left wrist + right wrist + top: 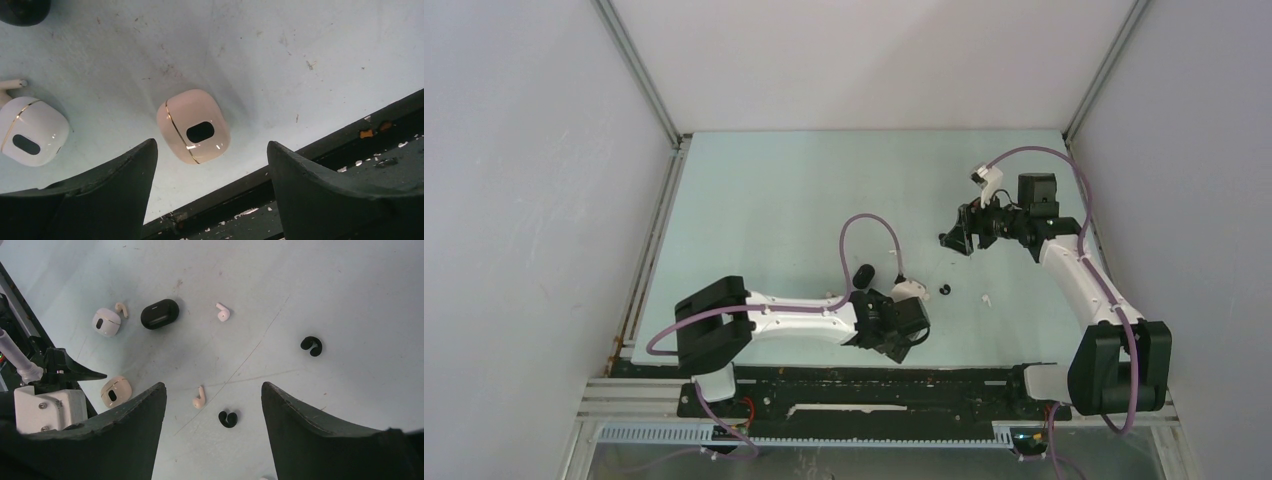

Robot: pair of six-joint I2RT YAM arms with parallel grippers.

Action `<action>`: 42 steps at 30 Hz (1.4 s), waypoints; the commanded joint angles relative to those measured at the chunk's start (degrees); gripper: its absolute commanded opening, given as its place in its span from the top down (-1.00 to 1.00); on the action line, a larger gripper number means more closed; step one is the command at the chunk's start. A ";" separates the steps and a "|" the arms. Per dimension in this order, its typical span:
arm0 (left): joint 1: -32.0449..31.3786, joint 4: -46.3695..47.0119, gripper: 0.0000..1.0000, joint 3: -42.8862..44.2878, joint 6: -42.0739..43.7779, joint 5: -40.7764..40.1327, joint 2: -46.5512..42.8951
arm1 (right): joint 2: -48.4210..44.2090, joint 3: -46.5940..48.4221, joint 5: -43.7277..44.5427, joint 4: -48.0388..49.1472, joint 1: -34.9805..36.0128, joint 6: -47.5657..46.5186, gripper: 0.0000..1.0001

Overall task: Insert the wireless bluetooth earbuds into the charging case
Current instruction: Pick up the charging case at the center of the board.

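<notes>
Pale table (350, 290) bears tiny white and black earbuds (222, 312).

- One case (193, 126) is set on the table (300, 45), at the near edge.
- Two more cases (106, 322) are set left of it.
- Earbuds (199, 397) are scattered mostly right of them.

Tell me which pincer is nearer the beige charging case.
Left. The left pincer hangs open just over the beige charging case; the right pincer is farther off, above the loose earbuds.
</notes>
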 commanded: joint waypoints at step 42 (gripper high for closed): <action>0.73 27.02 0.50 -10.44 42.95 -2.59 -22.64 | 9.16 5.68 -17.10 -13.47 7.88 5.49 -0.25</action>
